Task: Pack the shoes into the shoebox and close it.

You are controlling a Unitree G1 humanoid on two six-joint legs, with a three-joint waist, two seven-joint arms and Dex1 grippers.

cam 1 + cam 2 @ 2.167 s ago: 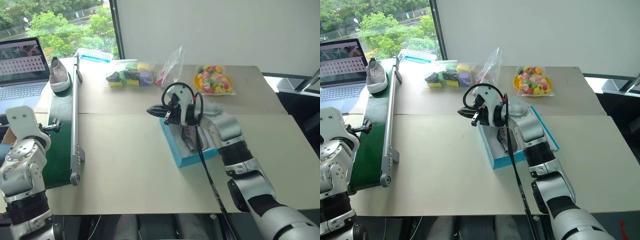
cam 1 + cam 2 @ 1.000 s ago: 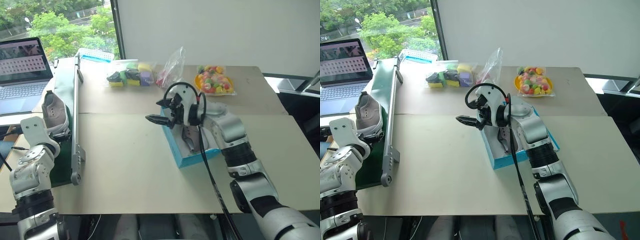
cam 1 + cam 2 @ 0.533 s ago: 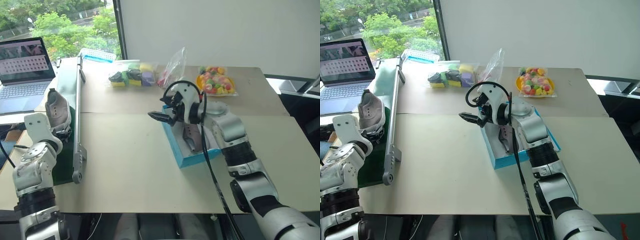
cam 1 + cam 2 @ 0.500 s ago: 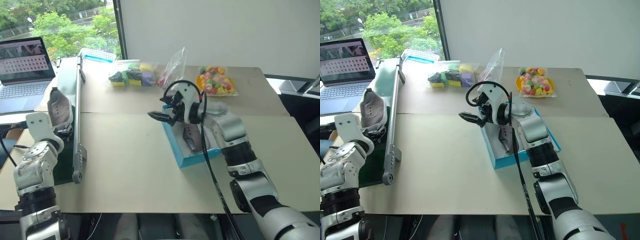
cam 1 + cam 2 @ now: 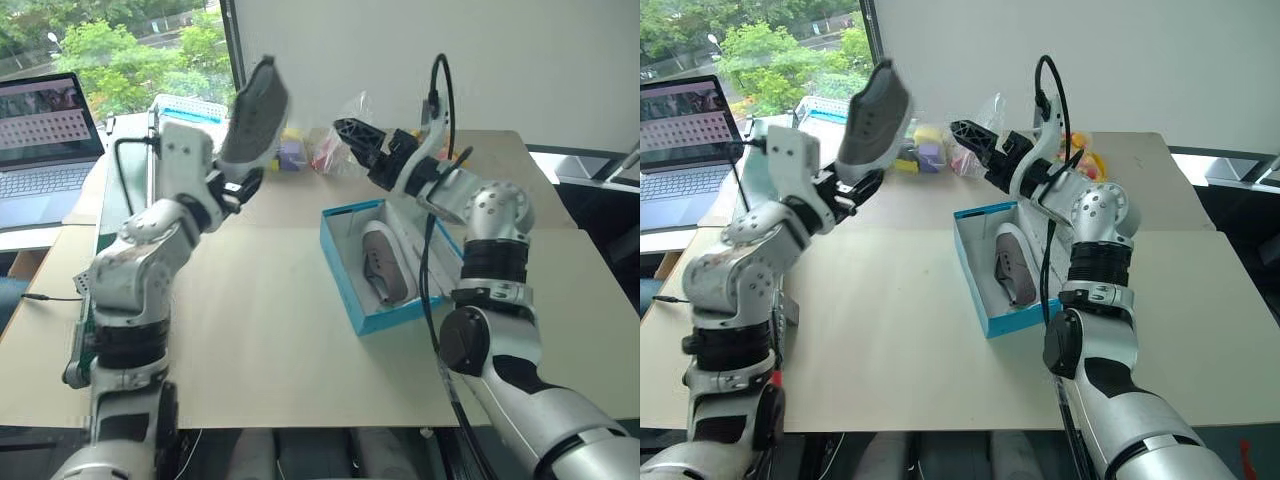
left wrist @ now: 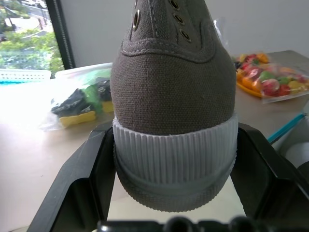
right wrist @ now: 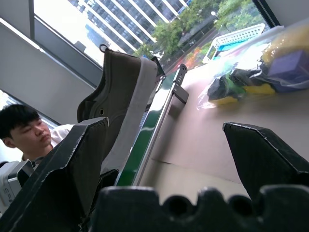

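From the head camera, the left gripper (image 5: 238, 185) was up above the desk (image 5: 250, 320) near its far left corner, its fingers pinching a grey sneaker (image 5: 254, 110) by the toe end, heel pointing up. The right gripper (image 5: 352, 135) was up over the far edge too, fingers spread wide with nothing between them. The blue shoebox (image 5: 345, 285) sat open around the middle of the desk, with the other grey sneaker (image 5: 384, 262) lying inside it. The green conveyor belt (image 5: 105, 215) ran along the left edge, and a laptop (image 5: 45, 135) sat past it.

Left wrist cam: the sneaker's ribbed pale sole (image 6: 176, 154) was clamped tight between the two black fingers (image 6: 84, 179).

Right wrist cam: spread fingers (image 7: 263, 154) framed the held sneaker (image 7: 120, 104), and a person (image 7: 24, 130) was behind it.
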